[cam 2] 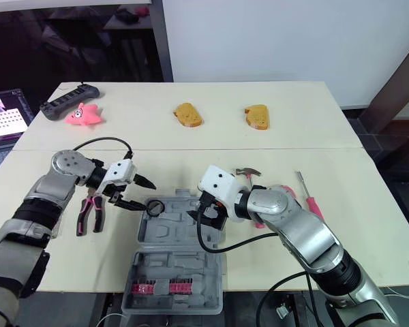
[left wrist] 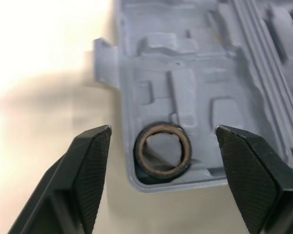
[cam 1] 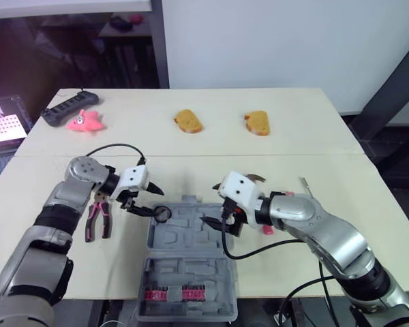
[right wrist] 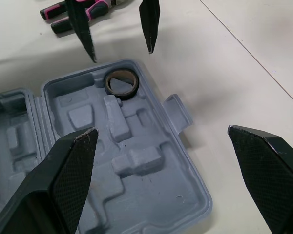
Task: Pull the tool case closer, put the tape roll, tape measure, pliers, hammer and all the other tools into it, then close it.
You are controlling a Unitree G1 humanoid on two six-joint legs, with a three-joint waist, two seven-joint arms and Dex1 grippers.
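The grey tool case (cam 1: pixel 191 238) lies open near the table's front edge. A black tape roll (left wrist: pixel 162 156) rests in its far left corner pocket. My left gripper (cam 1: pixel 148 199) hovers open just above that roll, holding nothing. My right gripper (cam 1: pixel 211 203) stands open over the case's right side, also holding nothing. Pink-handled pliers (cam 1: pixel 97 216) lie on the table left of the case. A hammer head (cam 2: pixel 247 172) shows behind my right wrist. Right of that arm lies a screwdriver (cam 2: pixel 308 197) with a pink handle.
At the back of the table are two bread-like pieces (cam 1: pixel 188 121) (cam 1: pixel 257 123), a pink star toy (cam 1: pixel 85 121) and a black remote-like block (cam 1: pixel 69 107). The case's near half holds a red strip of bits (cam 1: pixel 184 294). A laptop (cam 1: pixel 3 126) sits off the table's left.
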